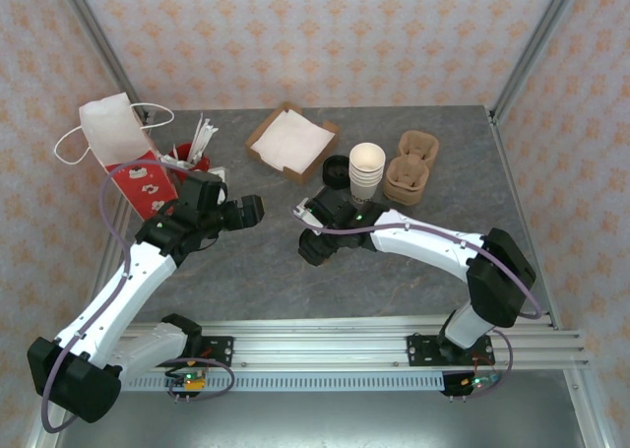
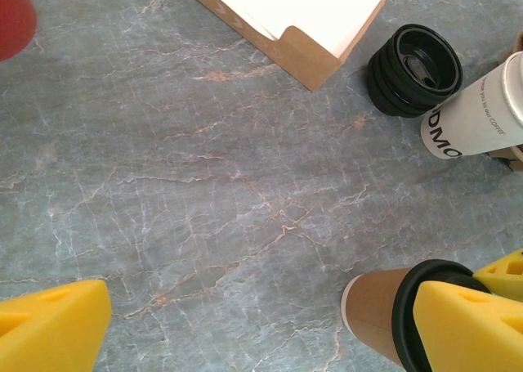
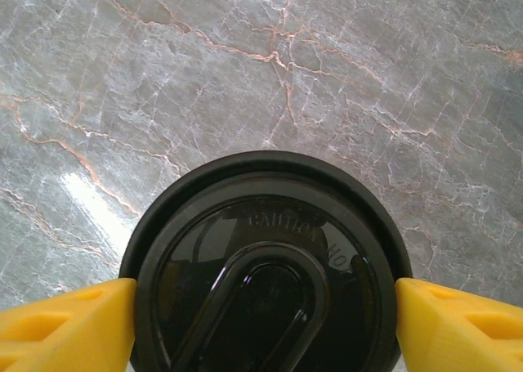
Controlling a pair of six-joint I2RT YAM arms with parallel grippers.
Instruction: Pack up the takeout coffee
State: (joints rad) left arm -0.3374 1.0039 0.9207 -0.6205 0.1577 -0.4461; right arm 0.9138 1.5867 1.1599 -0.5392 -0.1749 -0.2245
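The takeout coffee (image 3: 265,249) stands upright on the marble table, seen from straight above in the right wrist view as a round black lid. My right gripper (image 3: 265,315) is over it, with a yellow pad (image 3: 73,323) touching the lid rim on each side. From the left wrist camera, its tan paper body (image 2: 380,311) and black lid rim show at the lower right. My left gripper (image 2: 261,327) is open, with bare table between its fingers and the cup beside its right finger. From above, the right gripper (image 1: 311,233) covers the cup and the left gripper (image 1: 253,212) hovers just to its left.
A stack of lidless white cups (image 1: 366,169) and a stack of black lids (image 1: 336,170) stand just behind the right gripper. Pulp cup carriers (image 1: 410,167) sit further right. A cardboard tray of napkins (image 1: 290,141) is at the back, and a red-and-white paper bag (image 1: 138,177) at the left.
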